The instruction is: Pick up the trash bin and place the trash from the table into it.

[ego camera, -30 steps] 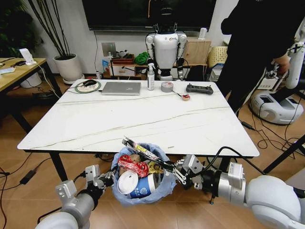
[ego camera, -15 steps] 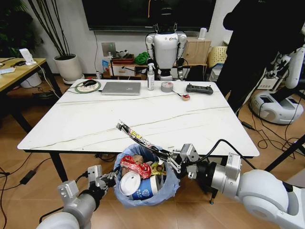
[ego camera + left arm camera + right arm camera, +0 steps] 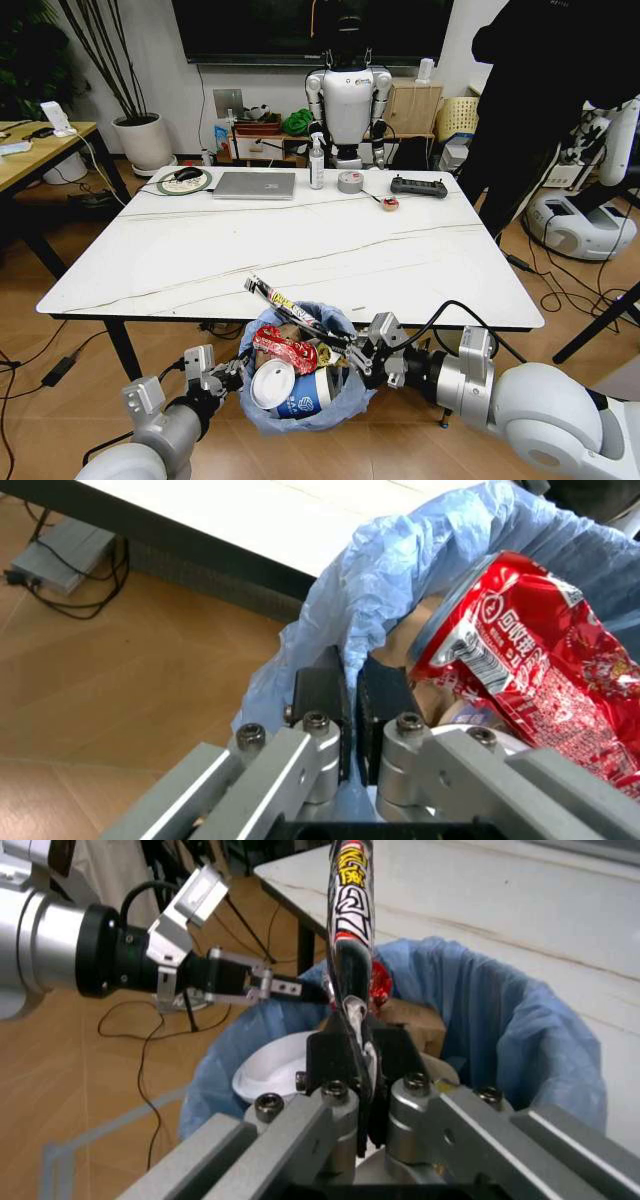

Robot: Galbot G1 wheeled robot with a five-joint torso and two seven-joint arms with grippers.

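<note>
The trash bin (image 3: 335, 400), lined with a light-blue bag (image 3: 420, 562), hangs just in front of the marble table (image 3: 200, 250). My left gripper (image 3: 232, 375) is shut on its rim, and its fingers (image 3: 320, 701) pinch the bag edge. In the bin lie a crushed red can (image 3: 285, 350), a white lid (image 3: 268, 383) and a white-and-blue cup (image 3: 300, 397). My right gripper (image 3: 352, 357) is shut on a long yellow-and-black snack wrapper (image 3: 285, 305). That wrapper (image 3: 350, 930) slants up over the bin's rim, with its lower end between the pads (image 3: 335, 1054).
At the table's far edge sit a silver laptop (image 3: 255, 185), a spray bottle (image 3: 317, 160), a grey tape roll (image 3: 350, 181) and a black controller (image 3: 418, 185). A humanoid robot (image 3: 348, 100) stands behind it. A wooden desk (image 3: 40, 150) stands at the left, and cables lie on the floor.
My right gripper has shifted left, closer over the bin, carrying the snack wrapper, whose free end now reaches higher against the table edge. The left gripper and bin have barely moved.
</note>
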